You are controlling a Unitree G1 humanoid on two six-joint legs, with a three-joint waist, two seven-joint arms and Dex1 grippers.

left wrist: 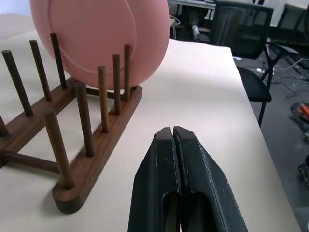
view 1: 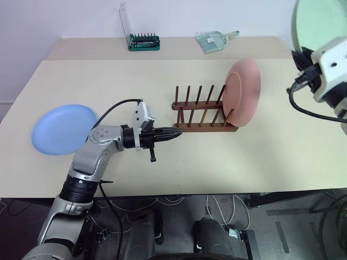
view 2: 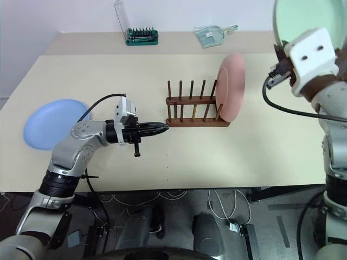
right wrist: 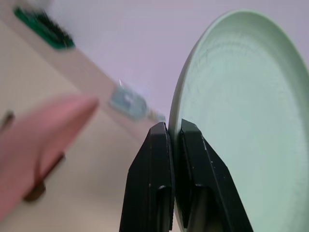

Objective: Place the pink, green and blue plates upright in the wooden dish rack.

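Head views: small dark brown wooden dish rack (view 1: pixel 203 111) mid beige tabletop (view 1: pixel 179 162); salmon pink round plate (view 1: pixel 242 92) upright in end slot at rack's 3 o'clock. Light blue round plate (view 1: pixel 63 129) flat at 9 o'clock, awaiting turn. Left gripper (view 1: pixel 172 135) fully closed, empty, tip hovering beside rack's end, not touching it.
Left wrist view: closed gripper just beside rail.
Right wrist view: right gripper (right wrist: pixel 175 133) clamped on rim of pale mint green round plate (right wrist: pixel 246 111), held upright, aloft at 2 o'clock, presumably for slotting.
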